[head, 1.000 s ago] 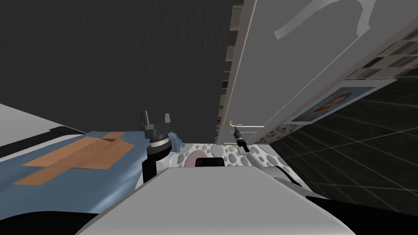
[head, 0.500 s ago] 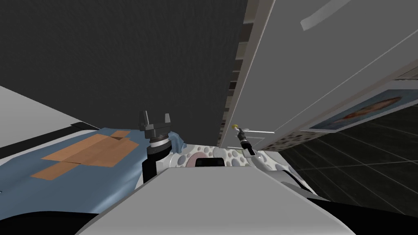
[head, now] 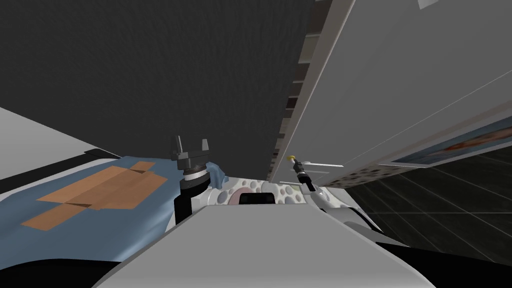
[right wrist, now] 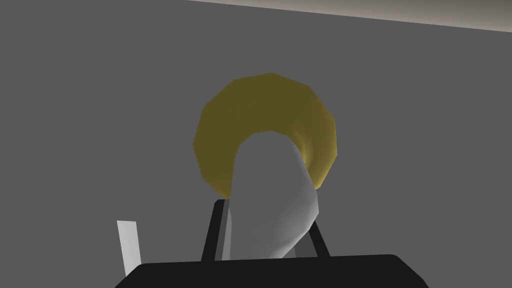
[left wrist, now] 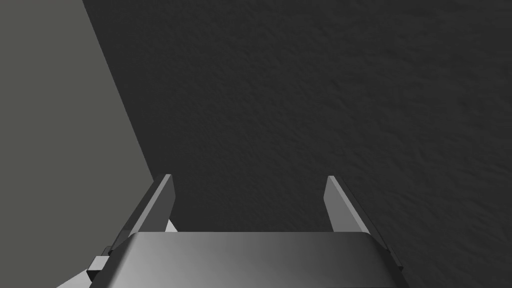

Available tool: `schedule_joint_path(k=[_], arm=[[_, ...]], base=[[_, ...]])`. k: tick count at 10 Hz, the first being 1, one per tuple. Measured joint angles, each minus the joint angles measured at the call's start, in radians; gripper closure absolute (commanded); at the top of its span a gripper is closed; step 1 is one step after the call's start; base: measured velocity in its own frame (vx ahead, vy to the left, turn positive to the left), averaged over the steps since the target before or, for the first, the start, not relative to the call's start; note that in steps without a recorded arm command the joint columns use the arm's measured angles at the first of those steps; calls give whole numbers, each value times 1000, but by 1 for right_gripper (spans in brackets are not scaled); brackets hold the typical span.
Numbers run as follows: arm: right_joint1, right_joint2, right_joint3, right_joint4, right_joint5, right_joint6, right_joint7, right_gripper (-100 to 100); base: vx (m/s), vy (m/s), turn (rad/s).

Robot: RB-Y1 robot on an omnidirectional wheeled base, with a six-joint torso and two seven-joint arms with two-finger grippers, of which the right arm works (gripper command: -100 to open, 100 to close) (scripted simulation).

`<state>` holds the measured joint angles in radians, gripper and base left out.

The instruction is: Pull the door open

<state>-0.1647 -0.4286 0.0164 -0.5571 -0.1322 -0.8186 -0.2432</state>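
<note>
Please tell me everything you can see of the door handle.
The door handle has a round, faceted yellow plate lying flat on the plain grey door, and a smooth light grey grip that sticks out from its middle toward the right claw. The claw's two thin fingers press the grip's sides. Its material does not show plainly.
</note>
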Motion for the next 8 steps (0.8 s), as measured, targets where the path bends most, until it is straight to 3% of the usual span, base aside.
schedule_joint_path(k=[4, 8], arm=[[2, 2, 2, 2, 1, 2, 1, 100], [26, -24, 35, -25, 16, -18, -36, 100]], base=[[-29, -12, 21], [-184, -57, 86]])
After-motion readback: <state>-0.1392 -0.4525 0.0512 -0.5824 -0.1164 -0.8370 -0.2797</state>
